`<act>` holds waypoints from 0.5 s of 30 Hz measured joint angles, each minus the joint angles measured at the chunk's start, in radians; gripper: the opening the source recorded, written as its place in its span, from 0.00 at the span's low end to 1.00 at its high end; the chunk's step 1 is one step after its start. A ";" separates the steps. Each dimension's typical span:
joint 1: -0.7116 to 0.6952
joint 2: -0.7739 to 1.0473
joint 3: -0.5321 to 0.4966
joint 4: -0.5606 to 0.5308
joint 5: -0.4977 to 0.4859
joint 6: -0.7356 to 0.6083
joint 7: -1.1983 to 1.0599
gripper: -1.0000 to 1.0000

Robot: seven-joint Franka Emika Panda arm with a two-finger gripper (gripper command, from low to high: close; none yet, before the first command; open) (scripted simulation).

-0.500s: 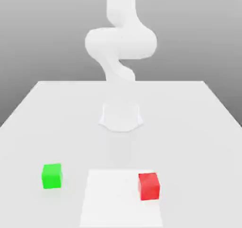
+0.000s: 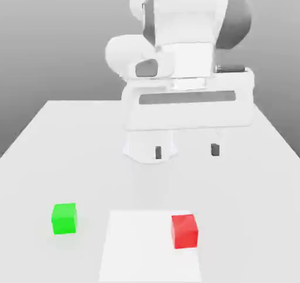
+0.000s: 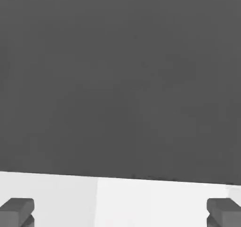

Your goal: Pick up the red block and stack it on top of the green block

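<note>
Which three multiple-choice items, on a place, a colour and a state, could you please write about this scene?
1. Where is the red block?
A) On the green block
B) On the white patch's edge
C) In the gripper

2. What colour is the block nearer the exterior view's left?
A) Green
B) Blue
C) Red

3. How is the gripper?
A) Shut on a block
B) Open and empty
C) Shut and empty

1 B: the red block sits at the white patch's edge.
2 A: the green block lies on that side.
3 B: the gripper's fingers stand wide apart with nothing between them.
</note>
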 joint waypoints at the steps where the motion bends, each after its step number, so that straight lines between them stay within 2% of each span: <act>1: 0.003 0.036 0.005 -0.018 -0.004 0.020 0.006 0.50; 5: 0.025 0.182 0.015 -0.087 -0.034 0.103 0.041 0.50; 11: 0.050 0.399 -0.022 -0.074 -0.091 0.279 0.086 0.50; 12: 0.055 0.424 -0.028 -0.070 -0.097 0.300 0.090 0.00; 15: 0.055 0.424 -0.028 -0.070 -0.098 0.300 0.091 0.00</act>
